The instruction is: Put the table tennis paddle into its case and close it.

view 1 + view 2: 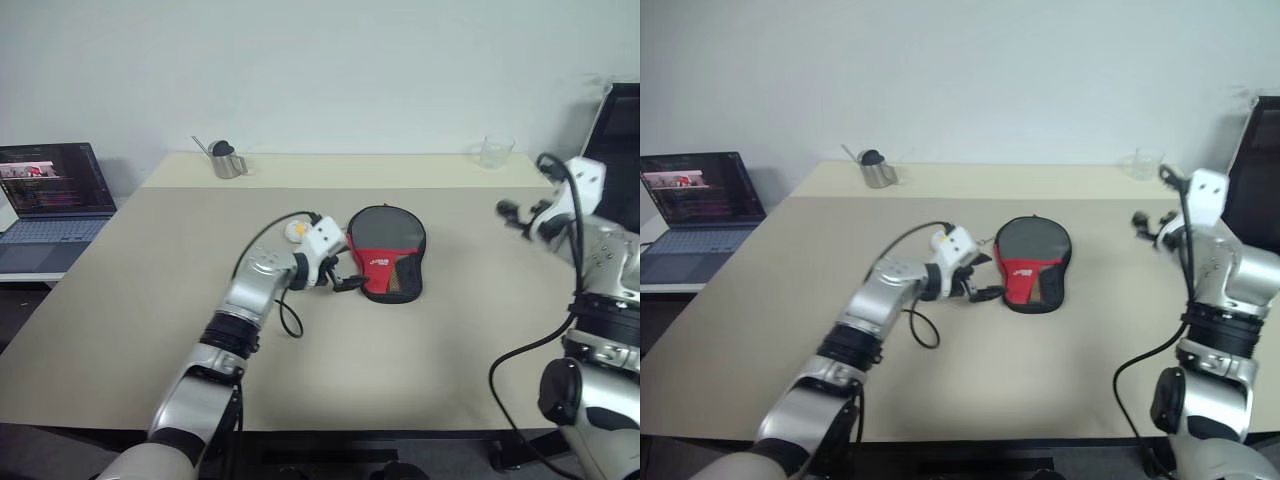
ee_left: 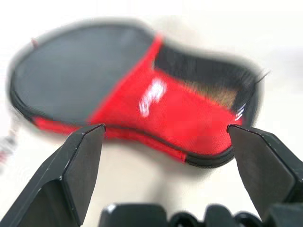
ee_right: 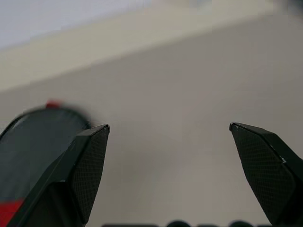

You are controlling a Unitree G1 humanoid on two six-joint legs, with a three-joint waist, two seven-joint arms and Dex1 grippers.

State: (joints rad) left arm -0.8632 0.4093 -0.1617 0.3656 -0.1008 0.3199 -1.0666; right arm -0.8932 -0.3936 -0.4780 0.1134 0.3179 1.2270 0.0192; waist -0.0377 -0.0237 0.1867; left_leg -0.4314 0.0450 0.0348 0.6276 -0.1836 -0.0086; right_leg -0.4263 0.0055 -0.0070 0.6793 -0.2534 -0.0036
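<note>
- Right now the paddle case [image 1: 388,252] lies flat mid worktop [image 1: 150,300], round black end toward the wall, red part w/ white logo and mesh toward the robot.
- Paddle itself: can't see it apart from the case; prob. inside already, but can't tell for sure.
- Left claw [image 1: 347,280] is released, fingers wide, nothing between them, just beside the case's near-left edge; wrist view looks straight over the case.
- Right claw [image 1: 512,214] also released and empty, up in the air, well apart from the case on the right side.
- Handling, my guess: case is soft fabric, light, will slide on the smooth worktop if pushed, so pin w/ one claw while the other works the zip.
- Best hold: the small zipper charm [image 1: 295,230], seems to sit by the left wrist; tiny, easy to miss.
- Steel cup [image 1: 227,160], clear glass [image 1: 494,152] at far edge, laptop [image 1: 50,200] off left: not in the way.
</note>
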